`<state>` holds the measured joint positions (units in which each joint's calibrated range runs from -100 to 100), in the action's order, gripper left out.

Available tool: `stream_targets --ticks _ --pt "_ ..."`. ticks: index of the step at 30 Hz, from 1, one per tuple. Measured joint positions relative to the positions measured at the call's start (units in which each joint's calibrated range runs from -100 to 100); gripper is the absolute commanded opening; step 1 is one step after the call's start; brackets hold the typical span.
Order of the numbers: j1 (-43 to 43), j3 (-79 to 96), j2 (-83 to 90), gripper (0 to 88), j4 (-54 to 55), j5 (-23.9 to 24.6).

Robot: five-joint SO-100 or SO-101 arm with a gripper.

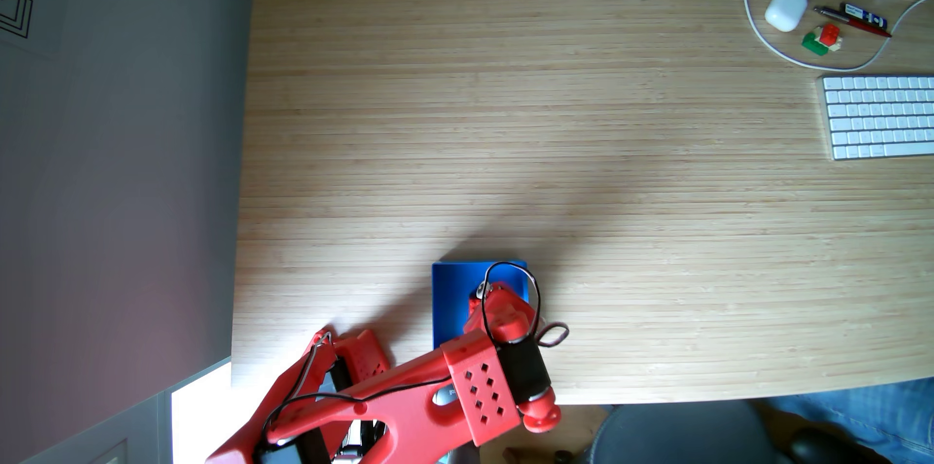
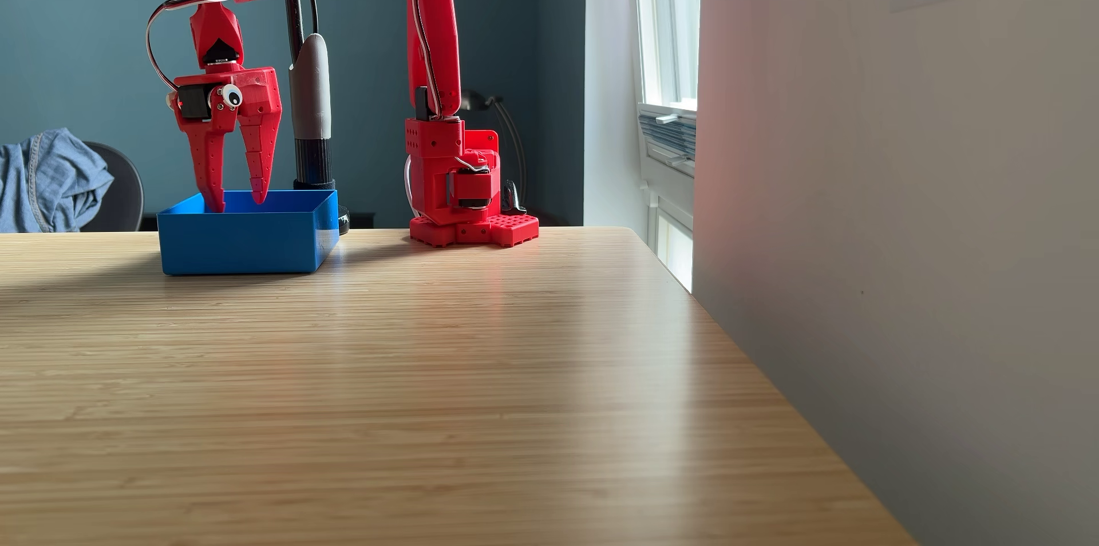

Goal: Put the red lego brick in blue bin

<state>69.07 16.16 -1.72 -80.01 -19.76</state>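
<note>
The blue bin stands on the wooden table near the arm's base. My red gripper hangs straight down over it. Its two fingers are spread apart, open, with their tips dipped just below the bin's rim. In the side-on fixed view nothing shows between the fingers. The red lego brick is hidden; the bin's walls and the gripper body cover whatever lies on the bin's floor.
A white keyboard, a white earbud case, pens and a small red-green-white lego stack lie at the far right. The arm's base stands right of the bin. A grey pole stands behind the bin.
</note>
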Motion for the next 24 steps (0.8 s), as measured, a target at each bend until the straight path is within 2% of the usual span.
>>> stream_targets --ticks 6,11,18,24 --pt "-1.3 -1.0 0.0 20.9 -0.7 0.0" --pt "-5.3 -9.6 0.0 16.5 -6.6 1.8" --pt "-15.9 -21.1 0.0 0.9 -10.1 7.0" --pt "-29.8 -22.2 0.0 0.1 -10.3 13.8"
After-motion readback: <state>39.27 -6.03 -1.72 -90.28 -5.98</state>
